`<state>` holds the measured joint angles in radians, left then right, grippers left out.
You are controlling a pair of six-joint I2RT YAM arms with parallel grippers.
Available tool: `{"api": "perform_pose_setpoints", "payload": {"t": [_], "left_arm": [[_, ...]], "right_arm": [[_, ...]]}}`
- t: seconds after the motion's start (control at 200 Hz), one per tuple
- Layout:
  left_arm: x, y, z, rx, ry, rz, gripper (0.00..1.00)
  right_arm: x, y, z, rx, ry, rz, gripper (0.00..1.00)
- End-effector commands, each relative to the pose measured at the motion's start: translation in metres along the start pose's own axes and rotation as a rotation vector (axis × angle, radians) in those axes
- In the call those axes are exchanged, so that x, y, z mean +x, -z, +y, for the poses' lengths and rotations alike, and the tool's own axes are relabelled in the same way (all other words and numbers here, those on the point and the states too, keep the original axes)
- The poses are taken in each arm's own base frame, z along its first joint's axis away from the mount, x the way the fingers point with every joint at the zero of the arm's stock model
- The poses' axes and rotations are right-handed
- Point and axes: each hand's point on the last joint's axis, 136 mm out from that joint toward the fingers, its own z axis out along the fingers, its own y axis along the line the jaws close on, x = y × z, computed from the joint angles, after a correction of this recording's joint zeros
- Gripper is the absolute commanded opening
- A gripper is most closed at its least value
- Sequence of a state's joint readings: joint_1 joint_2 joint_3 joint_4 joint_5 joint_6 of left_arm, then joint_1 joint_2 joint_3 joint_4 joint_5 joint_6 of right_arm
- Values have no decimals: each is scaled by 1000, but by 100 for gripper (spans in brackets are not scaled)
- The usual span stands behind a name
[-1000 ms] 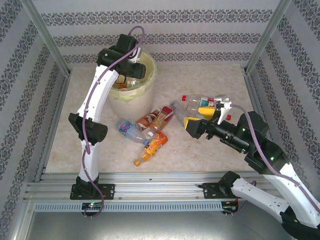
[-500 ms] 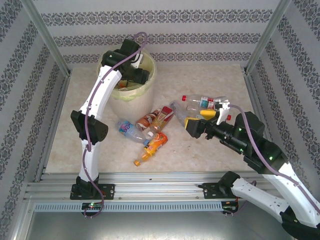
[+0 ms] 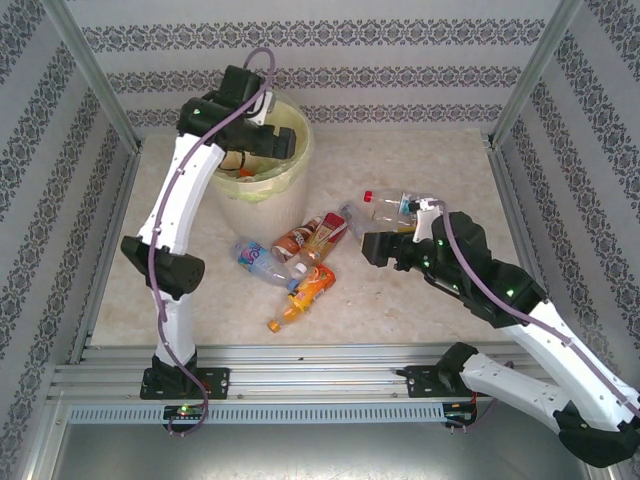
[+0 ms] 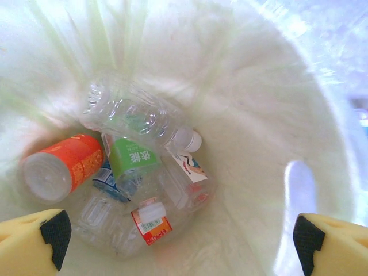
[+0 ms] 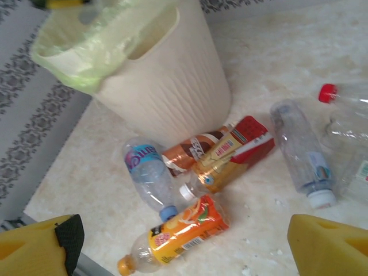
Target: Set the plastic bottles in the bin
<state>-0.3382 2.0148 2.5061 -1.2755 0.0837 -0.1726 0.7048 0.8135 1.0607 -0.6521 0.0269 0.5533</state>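
Bunch of plastic bottles (image 4: pixel 129 155) already lying crushed at the bottom of the bin (image 3: pixel 290 200), far left on the worktop (image 3: pixel 430 160). More lie loose just near-right of it: orange bottle (image 5: pixel 190 224), blue-label bottle (image 5: pixel 144 167), red-cap bottle (image 3: pixel 390 208). Left tool (image 4: pixel 179 244) hangs over the bin, spread wide, empty. Right tool (image 3: pixel 378 246) is spread and empty too, right by the loose ones.

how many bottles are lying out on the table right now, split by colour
clear: at least 4 (blue-label bottle, white-cap bottle, red-cap bottle, another clear one next to it)
orange: 1 (orange bottle)
brown: 1 (brown-label bottle)
red and gold: 1 (red-and-gold-label bottle)
total: at least 7 in plain sight
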Motion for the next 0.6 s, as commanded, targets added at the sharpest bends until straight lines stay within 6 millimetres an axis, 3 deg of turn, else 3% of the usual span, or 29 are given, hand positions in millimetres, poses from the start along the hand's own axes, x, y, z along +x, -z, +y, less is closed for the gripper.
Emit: {"api": "perform_pose_setpoints", "payload": {"t": [0.0, 0.125, 0.305, 0.425, 0.595], "left_arm": [[-11, 42, -1, 31, 37, -87, 100], [-12, 69, -12, 102, 33, -147, 100], [3, 105, -34, 271, 60, -252, 100], [29, 120, -54, 411, 100, -281, 100], [87, 126, -80, 562, 132, -298, 100]], "right_arm": [[15, -10, -19, 79, 7, 45, 90], [27, -22, -34, 93, -32, 109, 90], [38, -29, -79, 190, -114, 172, 93], [39, -41, -103, 184, -212, 195, 95], [35, -59, -139, 229, -277, 194, 97]]}}
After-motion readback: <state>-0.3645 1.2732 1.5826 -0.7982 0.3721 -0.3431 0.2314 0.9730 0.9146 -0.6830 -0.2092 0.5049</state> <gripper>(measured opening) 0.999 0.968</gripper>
